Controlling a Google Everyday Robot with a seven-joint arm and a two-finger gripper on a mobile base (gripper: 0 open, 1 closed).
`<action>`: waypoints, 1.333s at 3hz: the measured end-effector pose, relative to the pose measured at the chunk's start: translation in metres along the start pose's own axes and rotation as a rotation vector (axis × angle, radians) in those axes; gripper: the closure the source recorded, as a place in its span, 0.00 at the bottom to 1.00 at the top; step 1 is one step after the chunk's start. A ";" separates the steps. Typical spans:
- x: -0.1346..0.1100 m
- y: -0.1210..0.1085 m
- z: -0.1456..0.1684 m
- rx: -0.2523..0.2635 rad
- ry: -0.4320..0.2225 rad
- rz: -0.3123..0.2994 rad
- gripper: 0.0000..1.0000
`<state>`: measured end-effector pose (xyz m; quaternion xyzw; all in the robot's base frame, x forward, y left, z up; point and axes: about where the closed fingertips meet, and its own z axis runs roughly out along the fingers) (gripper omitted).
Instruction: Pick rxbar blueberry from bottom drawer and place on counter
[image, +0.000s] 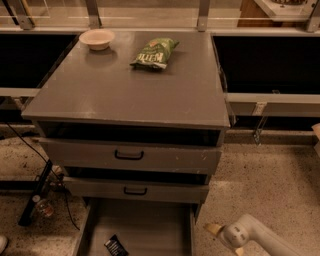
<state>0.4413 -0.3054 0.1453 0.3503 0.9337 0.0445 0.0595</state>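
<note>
1. The bottom drawer (150, 224) stood pulled out beneath the two upper drawers (129, 156), with its plain grey floor showing
2. The rxbar blueberry (116, 246) lay flat on that floor, toward the drawer's left side and close to the lower edge of the view, its dark wrapper turned at a slant
3. The gripper (224, 238) hung at the lower right, outside the drawer and just past its right wall, above the speckled floor (270, 190); it sat on the end of a pale arm (265, 242) that came in from the bottom right corner
4. The gripper was open; it had no hold of the bar, which lay well apart from it
5. The counter (130, 90) carried a green chip bag (154, 52) near its back middle and a pale bowl (97, 38) at its back left corner, the two apart from each other
6. Each upper drawer had a black handle on its front and a dark gap above it
</note>
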 end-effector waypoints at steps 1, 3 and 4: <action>-0.025 -0.117 -0.007 0.119 0.013 0.253 0.00; -0.014 -0.241 -0.032 0.174 0.006 0.525 0.00; -0.014 -0.241 -0.032 0.174 0.006 0.525 0.00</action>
